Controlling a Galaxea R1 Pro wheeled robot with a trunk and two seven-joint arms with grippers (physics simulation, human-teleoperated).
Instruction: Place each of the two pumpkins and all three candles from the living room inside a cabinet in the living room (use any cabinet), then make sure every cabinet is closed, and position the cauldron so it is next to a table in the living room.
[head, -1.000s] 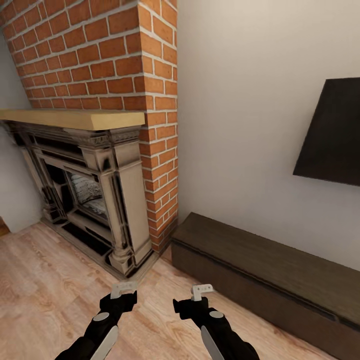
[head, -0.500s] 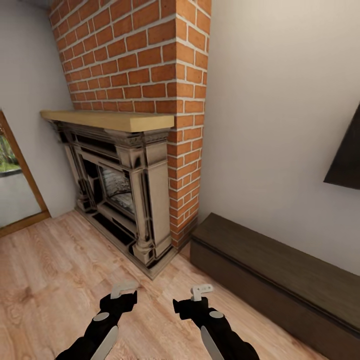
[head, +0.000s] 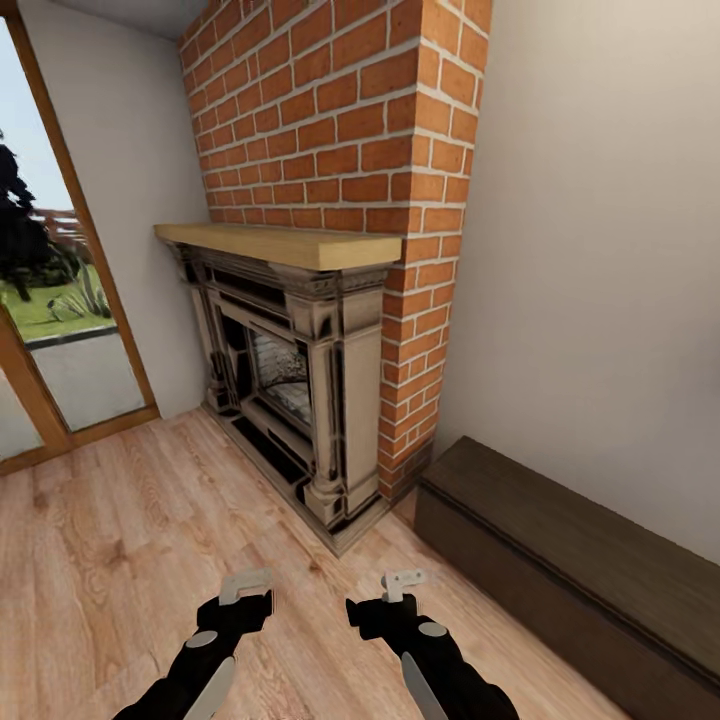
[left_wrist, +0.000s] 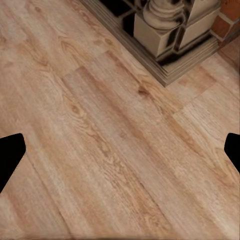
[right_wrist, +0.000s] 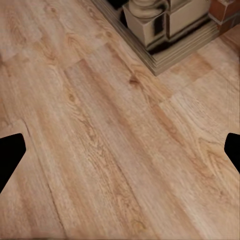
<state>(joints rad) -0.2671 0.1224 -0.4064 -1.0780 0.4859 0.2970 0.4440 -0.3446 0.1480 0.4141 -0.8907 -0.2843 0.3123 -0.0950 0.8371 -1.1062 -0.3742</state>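
Observation:
The long, low dark-brown cabinet (head: 570, 555) runs along the white wall at the lower right, its flat front shut. My left gripper (head: 245, 590) and right gripper (head: 400, 583) hang side by side low over the wood floor, left of the cabinet's near end, both open with nothing between the fingers. The wrist views look down on bare floorboards, with the left gripper's (left_wrist: 120, 155) and the right gripper's (right_wrist: 120, 155) dark fingertips far apart at the picture edges. Pumpkins, candles, cauldron and coffee table are out of view.
A brick fireplace (head: 330, 180) with a pale wood mantel (head: 280, 245) and carved surround (head: 300, 400) stands ahead, its base corner (left_wrist: 175, 55) close to my grippers. A wood-framed glass door (head: 50, 330) is at the left. Wood floor (head: 120, 540) lies open toward the left.
The camera has swung left: fireplace and cabinet slid rightward in the picture, the dark wall panel left view and the glass door came in. Both arms hold the same pose.

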